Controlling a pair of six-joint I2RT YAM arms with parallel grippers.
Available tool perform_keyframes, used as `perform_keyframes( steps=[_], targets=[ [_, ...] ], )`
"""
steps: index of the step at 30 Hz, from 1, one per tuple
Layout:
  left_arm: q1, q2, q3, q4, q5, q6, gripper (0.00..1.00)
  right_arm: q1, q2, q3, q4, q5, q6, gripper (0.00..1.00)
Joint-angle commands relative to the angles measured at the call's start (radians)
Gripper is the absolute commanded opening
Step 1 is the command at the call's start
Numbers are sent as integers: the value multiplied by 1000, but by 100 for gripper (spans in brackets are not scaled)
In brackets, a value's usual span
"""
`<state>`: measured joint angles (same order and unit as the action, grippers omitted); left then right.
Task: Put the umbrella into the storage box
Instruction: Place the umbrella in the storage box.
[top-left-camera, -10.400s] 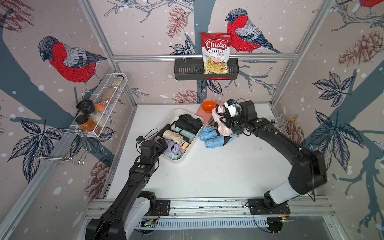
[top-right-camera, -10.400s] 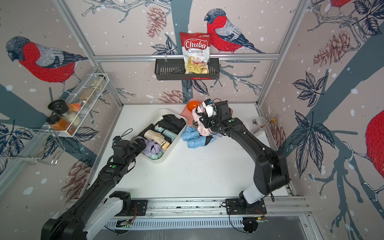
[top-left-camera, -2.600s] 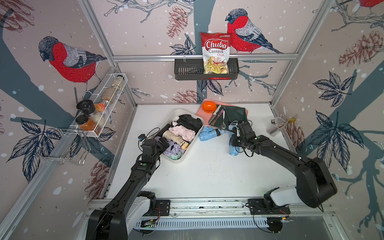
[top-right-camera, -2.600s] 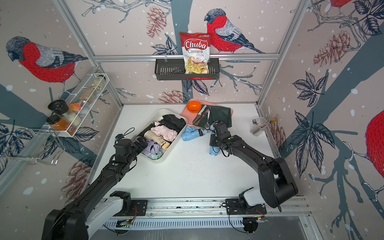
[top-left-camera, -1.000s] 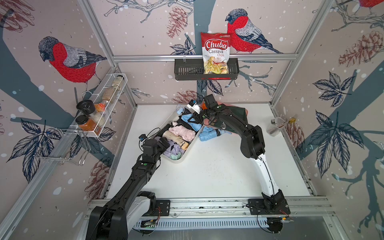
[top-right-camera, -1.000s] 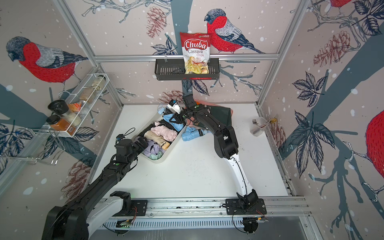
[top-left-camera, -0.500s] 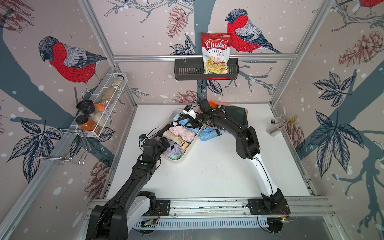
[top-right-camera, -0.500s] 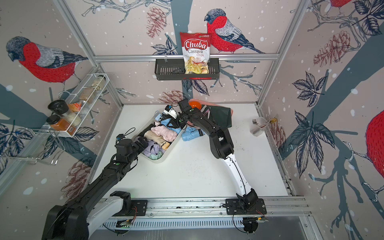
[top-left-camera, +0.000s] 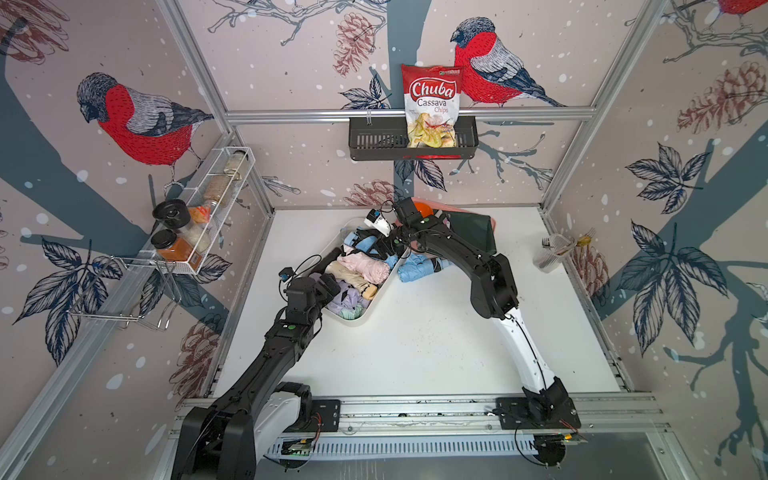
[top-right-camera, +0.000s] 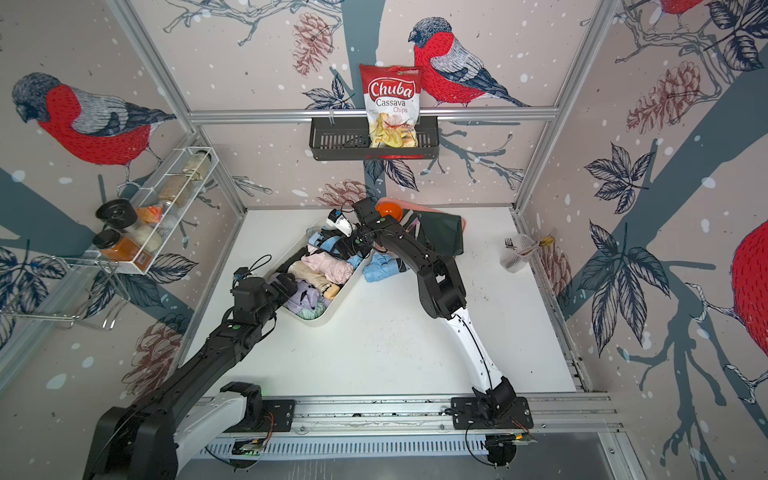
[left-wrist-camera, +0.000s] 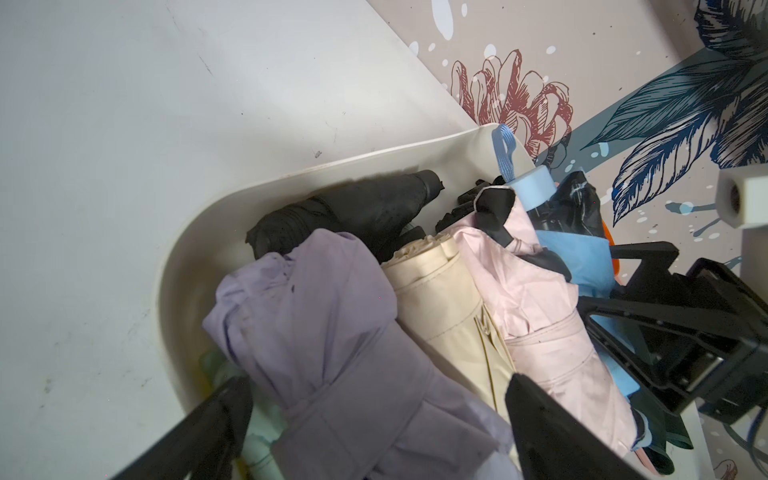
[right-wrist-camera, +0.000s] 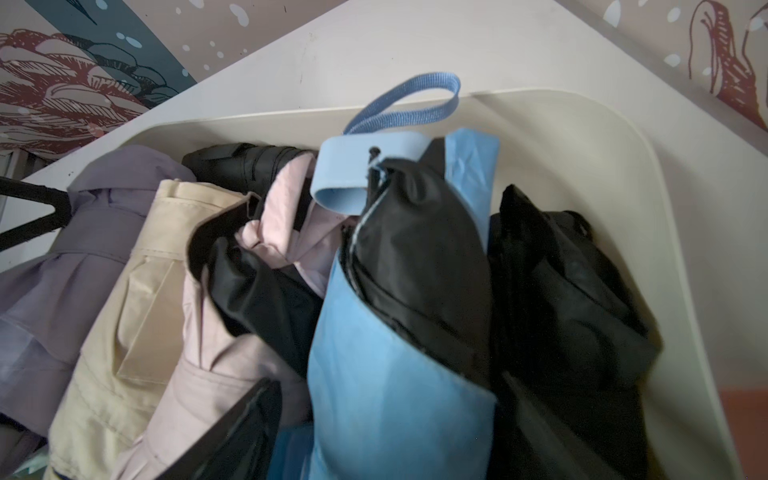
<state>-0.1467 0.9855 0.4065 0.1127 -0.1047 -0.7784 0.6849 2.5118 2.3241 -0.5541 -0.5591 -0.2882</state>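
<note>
The cream-white storage box (top-left-camera: 353, 319) (top-right-camera: 316, 320) lies left of the table's middle with several folded umbrellas in it: lilac, cream, pink, black. A blue umbrella (right-wrist-camera: 395, 374) (top-left-camera: 361, 245) with a black lining and a blue wrist loop lies at the box's far end. My right gripper (right-wrist-camera: 390, 424) (top-left-camera: 380, 245) stands over it, open, one finger on each side of it. Over the box's near end my left gripper (left-wrist-camera: 374, 415) (top-left-camera: 328, 286) is open, straddling the lilac umbrella (left-wrist-camera: 316, 332) without closing on it. A second blue umbrella (top-left-camera: 415, 268) lies on the table beside the box.
Behind the box a pink tray (top-left-camera: 492, 222) holds an orange bowl (top-left-camera: 424, 208) and a dark green cloth (top-left-camera: 473, 232). A clear cup with a fork (top-left-camera: 552, 253) stands at the right wall. A black basket with a chips bag (top-left-camera: 432, 108) hangs on the back wall, a wire spice rack (top-left-camera: 195, 224) on the left wall.
My right gripper has shifted over the box's far end and its jaws have spread, letting go of the blue umbrella, which now rests in the box. The left arm has stayed put.
</note>
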Motion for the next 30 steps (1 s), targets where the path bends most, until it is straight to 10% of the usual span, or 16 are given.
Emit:
perform_keyframes(
  steps=[1,13,30],
  targets=[
    [-1,1,4,4,7,2,99,6,-30,8,7,-15,32,86],
    [-1,-4,11,-5,3,8,99,-17,-102,-16,99,75,192,80],
    [-2,-45,9,-31,-16,18,99,-214,-354,-499,259,134,424,72]
  ],
)
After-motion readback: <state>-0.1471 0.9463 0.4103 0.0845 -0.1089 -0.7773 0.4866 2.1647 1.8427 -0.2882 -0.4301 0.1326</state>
